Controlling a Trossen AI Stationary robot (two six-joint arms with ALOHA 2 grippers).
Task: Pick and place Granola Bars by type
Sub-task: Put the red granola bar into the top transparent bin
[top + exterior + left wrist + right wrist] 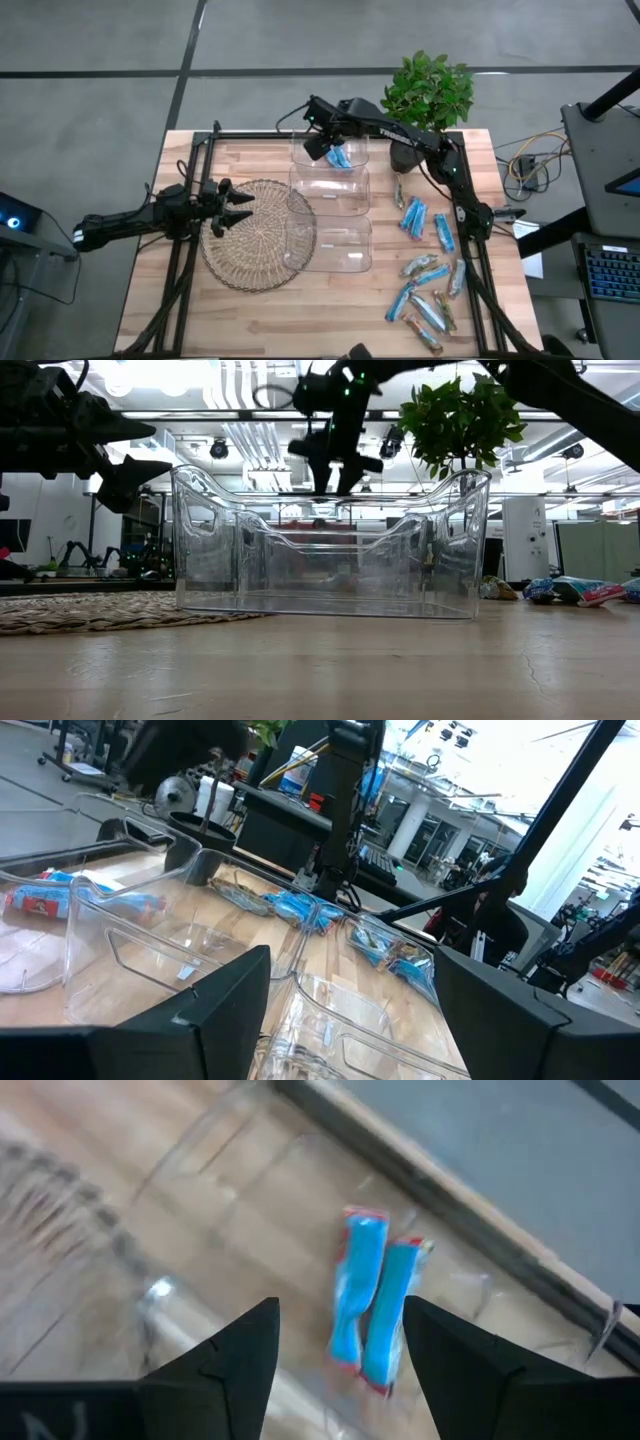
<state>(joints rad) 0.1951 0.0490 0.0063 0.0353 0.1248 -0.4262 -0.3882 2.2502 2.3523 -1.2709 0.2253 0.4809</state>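
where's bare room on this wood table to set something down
The widest bare patch of the light wooden table is its near edge, bordered by the round woven mat, the nearest clear plastic bin and the loose blue and tan wrapped granola bars. The right side by those bars is crowded. The two nearer bins look empty; the far bin holds blue bars.

The right pincer point(318, 146) hangs with fingers parted and empty, while the left pincer point(236, 208) waits, also spread.
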